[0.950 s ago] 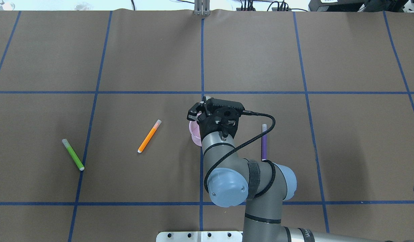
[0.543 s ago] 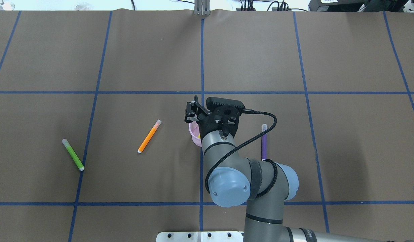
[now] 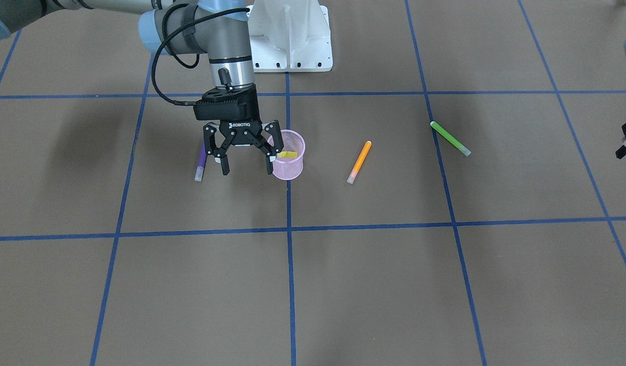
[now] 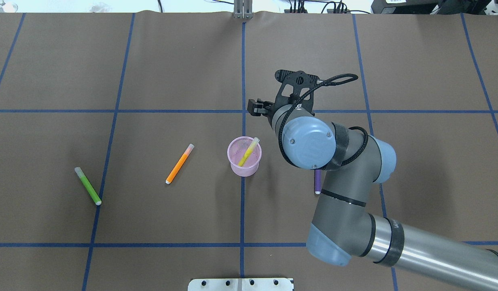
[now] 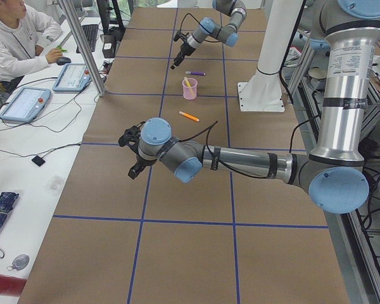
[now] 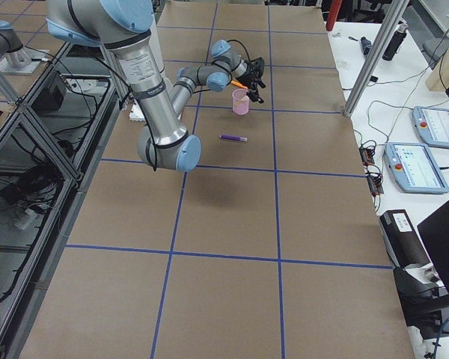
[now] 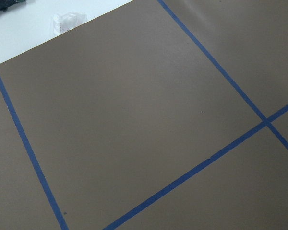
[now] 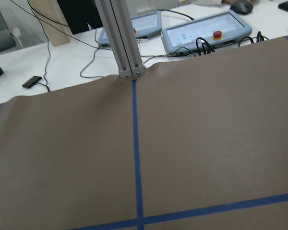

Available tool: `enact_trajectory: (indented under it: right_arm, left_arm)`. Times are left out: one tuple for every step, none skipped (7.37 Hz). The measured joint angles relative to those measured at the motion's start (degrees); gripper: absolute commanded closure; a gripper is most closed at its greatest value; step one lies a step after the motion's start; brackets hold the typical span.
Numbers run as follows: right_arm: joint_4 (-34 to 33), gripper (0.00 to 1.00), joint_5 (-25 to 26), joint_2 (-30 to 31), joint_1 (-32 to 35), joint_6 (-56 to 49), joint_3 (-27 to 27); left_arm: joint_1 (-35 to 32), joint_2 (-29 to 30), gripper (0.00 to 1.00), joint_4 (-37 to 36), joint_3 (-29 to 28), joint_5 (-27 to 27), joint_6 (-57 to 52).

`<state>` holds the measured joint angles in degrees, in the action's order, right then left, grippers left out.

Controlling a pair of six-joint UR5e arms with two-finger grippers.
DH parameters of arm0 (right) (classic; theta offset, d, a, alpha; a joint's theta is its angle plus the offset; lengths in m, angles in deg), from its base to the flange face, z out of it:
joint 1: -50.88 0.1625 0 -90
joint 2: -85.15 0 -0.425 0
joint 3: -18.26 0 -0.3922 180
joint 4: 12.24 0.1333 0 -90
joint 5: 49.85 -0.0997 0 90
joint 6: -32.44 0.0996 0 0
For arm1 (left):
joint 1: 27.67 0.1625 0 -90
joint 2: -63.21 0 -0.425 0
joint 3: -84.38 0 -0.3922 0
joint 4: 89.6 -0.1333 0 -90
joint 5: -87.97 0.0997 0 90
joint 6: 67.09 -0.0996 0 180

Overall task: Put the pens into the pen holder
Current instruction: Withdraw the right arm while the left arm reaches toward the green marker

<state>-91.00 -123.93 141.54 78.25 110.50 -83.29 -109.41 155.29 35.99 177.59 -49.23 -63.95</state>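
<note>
Starting at the right tool (image 3: pixel 247 170): spread wide, gripping nothing, hanging clear of the desk (image 3: pixel 343 284) close by the pen holder (image 3: pixel 286 170). Upright, that pink mesh cup, planted on a blue tape line (image 3: pixel 290 264). Inside it, spot the yellow pen (image 4: pixel 249 151), leaning against the rim. On the tool's other side, flat on the desk, the purple pen (image 3: pixel 201 161), half hidden under the right arm (image 4: pixel 346 169) from overhead. Out past the holder toward the robot's left, the orange pen (image 3: pixel 359 161), lying loose, then farther out the green pen (image 3: pixel 450 138), well apart from the cup. Last, way off along the desk, the left tool (image 5: pixel 133 152), hovering; its fingers apart
</note>
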Motion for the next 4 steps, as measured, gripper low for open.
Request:
enact_trajectory:
  right_arm:
    - [-0.55, 0.01, -5.45, 1.66, 1.75, -2.74, -0.09]
    - [-0.69, 0.01, -9.3, 3.48, 2.73, -4.33, -0.27]
    - [-0.7, 0.01, -11.78, 5.43, 3.46, -5.11, -0.94]
    - [-0.7, 0.01, -14.83, 7.49, 4.9, -6.11, -2.25]
  left_arm:
    - [0.0, 0.0, 0.0, 0.0, 0.01, 0.0, 0.37]
    - [0.0, 0.01, 0.0, 0.11, 0.05, 0.0, 0.64]
    - [0.0, 0.01, 0.0, 0.59, 0.17, 0.0, 1.52]
    - [0.21, -0.09, 0.0, 2.31, 0.29, 0.04, 5.14]
